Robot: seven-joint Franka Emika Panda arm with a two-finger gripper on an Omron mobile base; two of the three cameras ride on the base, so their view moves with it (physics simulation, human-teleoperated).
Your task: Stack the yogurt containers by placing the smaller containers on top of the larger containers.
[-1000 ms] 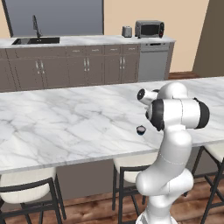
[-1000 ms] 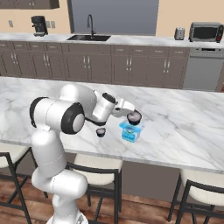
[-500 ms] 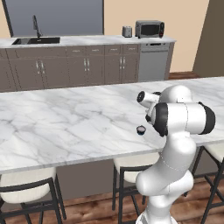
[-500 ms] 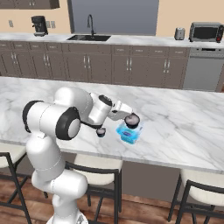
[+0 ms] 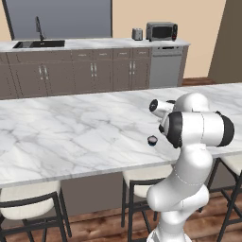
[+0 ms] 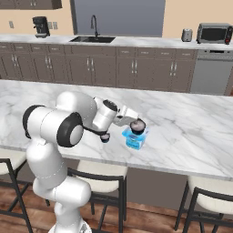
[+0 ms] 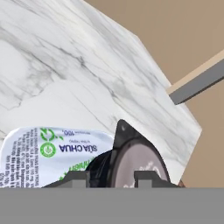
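My gripper is shut on the wider dark yogurt cup with a greyish top. It holds the cup directly over a blue yogurt tub with a white printed lid. Whether the cup touches the lid I cannot tell. In the hand view the same cup sits between my fingertips, tilted, with the tub's lid to its left. The smaller container, a narrower dark cup, stands on the marble island near its front edge, left of the tub and under my forearm. The narrower cup also shows beside my elbow.
The marble island stretches wide to both sides, and its front edge runs close by the tub. Stools stand below that edge. Across the aisle are a back counter with a sink, a microwave and a toaster.
The held cup has sunk slightly toward the blue tub's lid as my elbow shifted. The jaws stayed shut on it. The narrower cup has not moved.
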